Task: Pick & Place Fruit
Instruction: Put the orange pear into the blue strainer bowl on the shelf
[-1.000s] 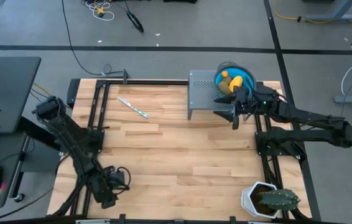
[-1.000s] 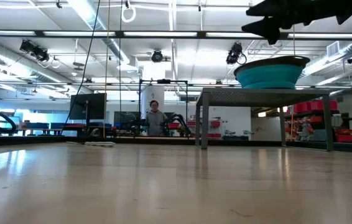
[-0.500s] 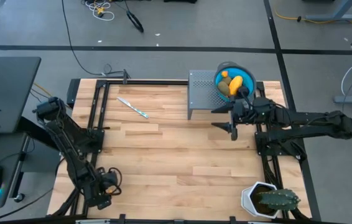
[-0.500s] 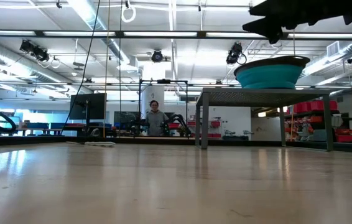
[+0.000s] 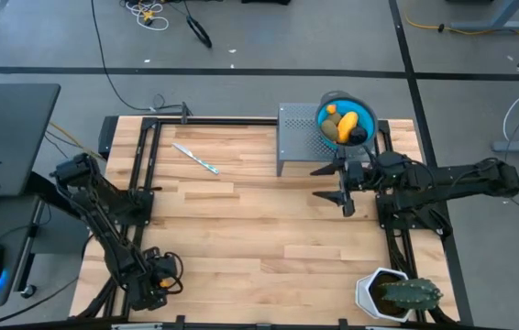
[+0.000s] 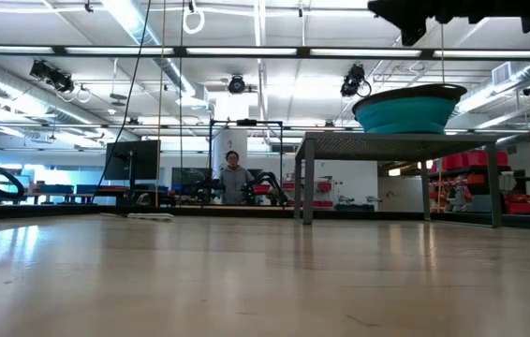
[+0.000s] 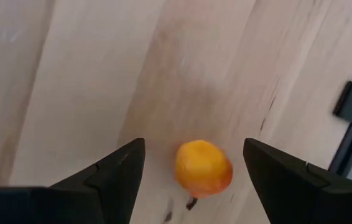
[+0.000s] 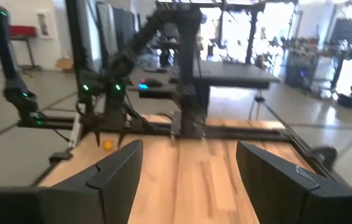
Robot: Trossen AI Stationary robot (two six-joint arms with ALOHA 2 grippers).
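Left gripper (image 7: 191, 171) hangs with jaws released over an orange fruit (image 7: 203, 168) on the tabletop (image 5: 259, 229). Right gripper (image 5: 342, 188), jaws probably released and empty, sits just beside the blue bowl (image 5: 347, 119).

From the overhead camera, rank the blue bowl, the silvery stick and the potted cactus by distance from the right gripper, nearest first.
Measured from the right gripper:
1. Blue bowl, on the grey stand just behind it.
2. Potted cactus, near corner on the right.
3. Silvery stick, far-left part of the table.
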